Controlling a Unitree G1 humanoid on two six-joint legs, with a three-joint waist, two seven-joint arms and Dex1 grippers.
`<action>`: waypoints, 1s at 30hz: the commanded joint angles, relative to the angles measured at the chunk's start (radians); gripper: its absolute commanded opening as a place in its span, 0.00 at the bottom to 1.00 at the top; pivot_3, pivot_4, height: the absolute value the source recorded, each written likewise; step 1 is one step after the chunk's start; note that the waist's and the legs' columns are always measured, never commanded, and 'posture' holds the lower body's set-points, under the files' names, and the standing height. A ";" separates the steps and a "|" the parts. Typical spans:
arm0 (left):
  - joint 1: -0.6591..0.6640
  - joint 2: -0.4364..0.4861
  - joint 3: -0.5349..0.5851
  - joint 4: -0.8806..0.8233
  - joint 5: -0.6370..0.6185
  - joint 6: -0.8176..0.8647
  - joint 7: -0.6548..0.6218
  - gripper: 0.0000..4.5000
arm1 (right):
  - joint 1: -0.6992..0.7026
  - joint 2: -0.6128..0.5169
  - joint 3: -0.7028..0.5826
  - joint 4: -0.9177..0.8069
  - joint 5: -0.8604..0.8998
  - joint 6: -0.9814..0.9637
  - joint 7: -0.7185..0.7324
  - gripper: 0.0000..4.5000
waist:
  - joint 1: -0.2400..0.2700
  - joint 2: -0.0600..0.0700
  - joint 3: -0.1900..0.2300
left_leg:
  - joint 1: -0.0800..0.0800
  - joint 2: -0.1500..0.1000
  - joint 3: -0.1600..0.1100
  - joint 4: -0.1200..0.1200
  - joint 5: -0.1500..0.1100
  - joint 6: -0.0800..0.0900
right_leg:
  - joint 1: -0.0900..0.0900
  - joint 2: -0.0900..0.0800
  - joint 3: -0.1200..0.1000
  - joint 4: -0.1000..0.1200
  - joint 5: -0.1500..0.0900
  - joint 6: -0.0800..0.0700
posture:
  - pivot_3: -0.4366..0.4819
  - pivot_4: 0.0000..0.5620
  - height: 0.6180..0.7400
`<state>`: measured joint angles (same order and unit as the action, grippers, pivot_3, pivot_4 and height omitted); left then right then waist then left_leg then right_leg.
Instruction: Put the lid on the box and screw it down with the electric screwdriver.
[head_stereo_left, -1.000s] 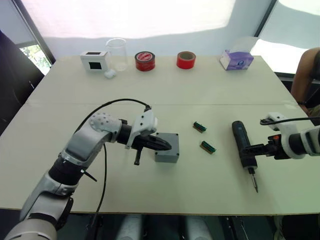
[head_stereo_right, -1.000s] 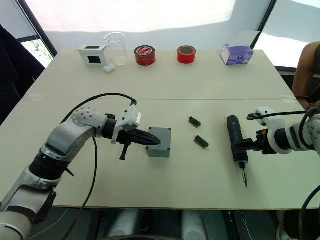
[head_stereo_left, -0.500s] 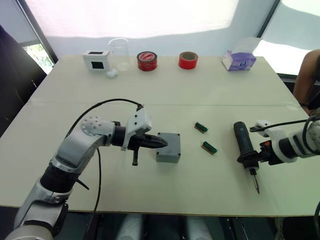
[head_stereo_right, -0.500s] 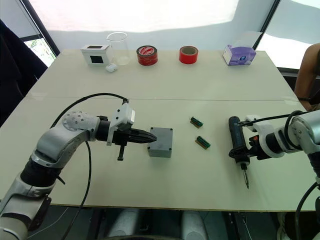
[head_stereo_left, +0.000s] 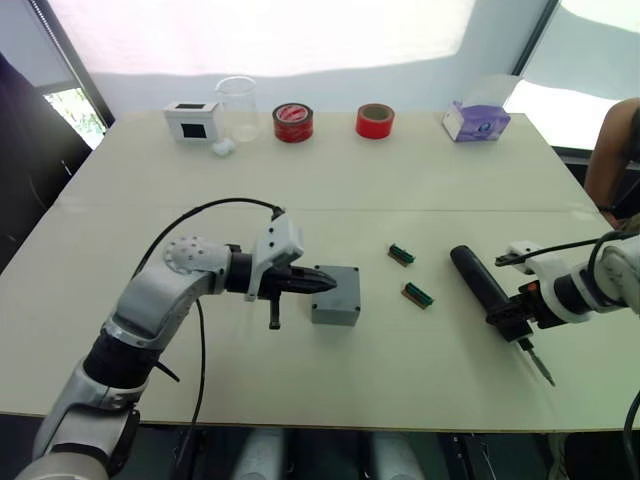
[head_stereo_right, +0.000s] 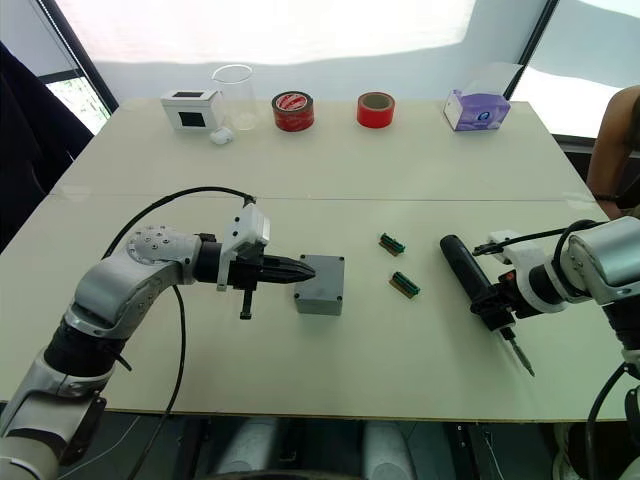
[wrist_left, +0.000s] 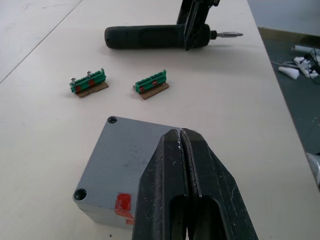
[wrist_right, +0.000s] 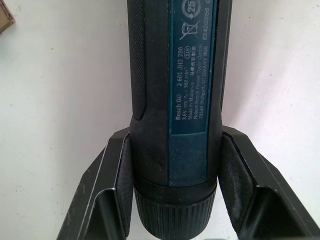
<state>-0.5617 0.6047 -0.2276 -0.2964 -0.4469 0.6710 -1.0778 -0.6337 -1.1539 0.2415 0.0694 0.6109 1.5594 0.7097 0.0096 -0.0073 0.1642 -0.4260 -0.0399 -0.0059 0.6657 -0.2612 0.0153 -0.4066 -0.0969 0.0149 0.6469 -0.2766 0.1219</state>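
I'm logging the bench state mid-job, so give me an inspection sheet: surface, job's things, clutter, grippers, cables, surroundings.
Surface: beige table, seam across the middle.
Job's things: grey box with the lid seated on it, screw holes visible at the corners; electric screwdriver lying on the table, bit toward the front edge.
Clutter: two green terminal blocks; along the far edge a white box with black screen, clear beaker, two red tape rolls, purple tissue box.
Grippers: left gripper shut, tips over the lid; right gripper shut on the screwdriver.
Cables: black cable looping over the left arm.
Surroundings: a person's arm at the right.
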 joint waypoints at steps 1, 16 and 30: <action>-0.007 0.002 0.024 -0.022 -0.017 -0.004 0.006 0.00 | -0.002 -0.008 0.005 0.026 -0.037 -0.010 0.005 0.39 | 0.001 0.000 0.000 | 0.000 0.000 0.000 0.000 0.000 0.000 | 0.000 0.000 0.000 0.000 0.000 0.000 | 0.48 0.27 1.00; -0.091 -0.064 0.105 0.139 -0.076 0.011 0.031 0.00 | -0.254 0.597 -0.778 -0.094 0.170 -0.469 -0.399 0.39 | -0.003 0.008 0.006 | -0.007 0.004 -0.005 -0.004 0.006 -0.010 | -0.008 0.008 0.001 0.003 0.000 -0.001 | 0.48 0.27 1.00; -0.100 -0.029 -0.043 0.222 0.079 -0.076 -0.026 0.00 | 0.122 0.843 -0.458 -0.620 0.106 -0.819 -0.346 0.39 | -0.006 0.008 0.006 | -0.010 -0.003 -0.001 0.001 0.003 -0.004 | -0.008 0.002 0.004 0.002 0.003 0.005 | 0.48 0.27 1.00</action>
<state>-0.6551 0.5697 -0.2574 -0.0644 -0.3910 0.6210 -1.0924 -0.5149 -0.3256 -0.2428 -0.4866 0.7310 0.8006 0.3549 0.0035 0.0010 0.1698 -0.4355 -0.0432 -0.0068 0.6667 -0.2582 0.0109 -0.4144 -0.0950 0.0190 0.6491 -0.2732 0.1265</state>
